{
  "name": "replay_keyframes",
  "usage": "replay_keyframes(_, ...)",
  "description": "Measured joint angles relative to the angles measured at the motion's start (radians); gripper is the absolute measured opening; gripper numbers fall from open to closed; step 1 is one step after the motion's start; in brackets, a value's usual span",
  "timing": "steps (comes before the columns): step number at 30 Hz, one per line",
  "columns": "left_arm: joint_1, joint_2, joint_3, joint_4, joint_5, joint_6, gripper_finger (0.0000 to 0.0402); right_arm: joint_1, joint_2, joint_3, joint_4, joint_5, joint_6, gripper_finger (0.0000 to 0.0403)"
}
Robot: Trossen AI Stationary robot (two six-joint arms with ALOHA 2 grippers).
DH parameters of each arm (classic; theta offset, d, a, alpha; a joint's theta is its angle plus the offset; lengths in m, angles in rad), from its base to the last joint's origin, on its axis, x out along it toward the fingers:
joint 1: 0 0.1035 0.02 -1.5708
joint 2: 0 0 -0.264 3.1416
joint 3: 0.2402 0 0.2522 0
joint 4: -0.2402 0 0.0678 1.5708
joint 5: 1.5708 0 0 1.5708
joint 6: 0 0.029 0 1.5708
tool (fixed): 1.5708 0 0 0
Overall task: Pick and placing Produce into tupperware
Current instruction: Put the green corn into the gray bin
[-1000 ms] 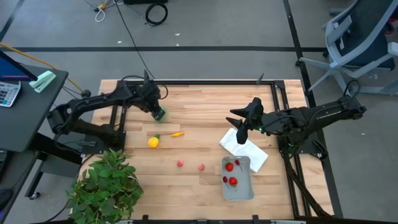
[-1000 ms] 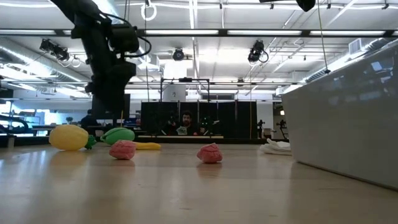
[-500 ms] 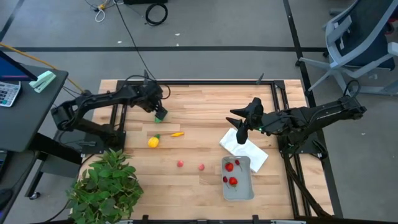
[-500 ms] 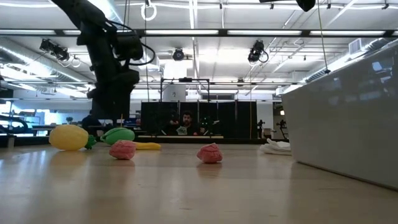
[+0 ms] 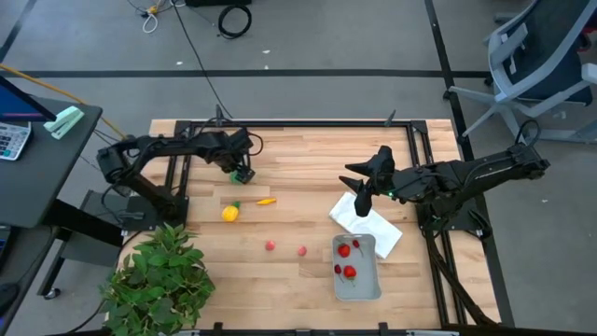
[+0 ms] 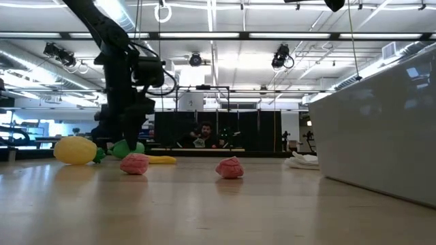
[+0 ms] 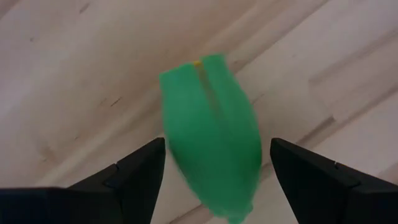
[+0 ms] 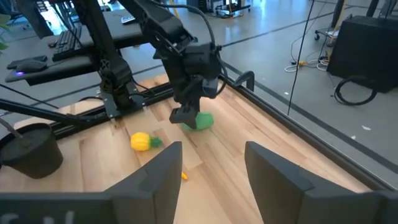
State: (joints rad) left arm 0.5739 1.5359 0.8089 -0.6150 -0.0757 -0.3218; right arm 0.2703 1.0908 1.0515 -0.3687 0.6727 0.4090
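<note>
The green oval (image 7: 211, 134) lies on the wooden table at the far left. My left gripper (image 7: 217, 162) points down over it, open, one finger on each side with a narrow gap to each. A yellow pineapple (image 5: 229, 213), a thin orange piece (image 5: 267, 201) and two small red pieces (image 5: 270, 245) (image 5: 302, 250) lie loose on the table. The pale grey tupperware (image 5: 358, 291) stands near the front right with red pieces (image 5: 347, 260) inside. My right gripper (image 8: 211, 168) hangs open above the white cloth (image 5: 373, 226), holding nothing.
A large leafy plant (image 5: 159, 280) stands at the table's near left corner. Black frame rails (image 5: 308, 123) run along the table's far edge and sides. Bare wood lies between the loose produce and the tupperware.
My left gripper has come down onto the green oval and tipped more steeply downward, so its fingers now flank the oval near the table. The oval has stayed where it was.
</note>
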Motion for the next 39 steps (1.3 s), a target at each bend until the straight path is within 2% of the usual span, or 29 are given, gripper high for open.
replay_keyframes(11,-0.001,0.037,0.000,0.043,0.001,0.003,0.0294,0.000,0.000,0.000,0.000,0.000,-0.001,0.0183)
replay_keyframes(14,-0.002,0.037,0.000,0.046,0.001,0.003,0.0280,0.000,0.000,0.000,0.000,0.000,-0.001,0.0183)
replay_keyframes(21,-0.006,0.037,0.001,0.049,0.000,0.003,0.0217,0.000,0.000,0.000,0.000,0.000,-0.001,0.0183)
replay_keyframes(27,-0.024,0.037,0.004,0.071,0.016,0.020,0.0215,0.000,0.000,0.000,0.000,0.000,-0.001,0.0183)
replay_keyframes(32,-0.082,0.037,0.057,0.069,0.021,0.055,0.0226,0.000,0.000,0.000,0.000,0.000,-0.002,0.0183)
replay_keyframes(39,-0.224,0.036,0.240,0.102,0.106,0.053,0.0215,0.000,0.000,0.000,0.002,0.005,-0.109,0.0183)
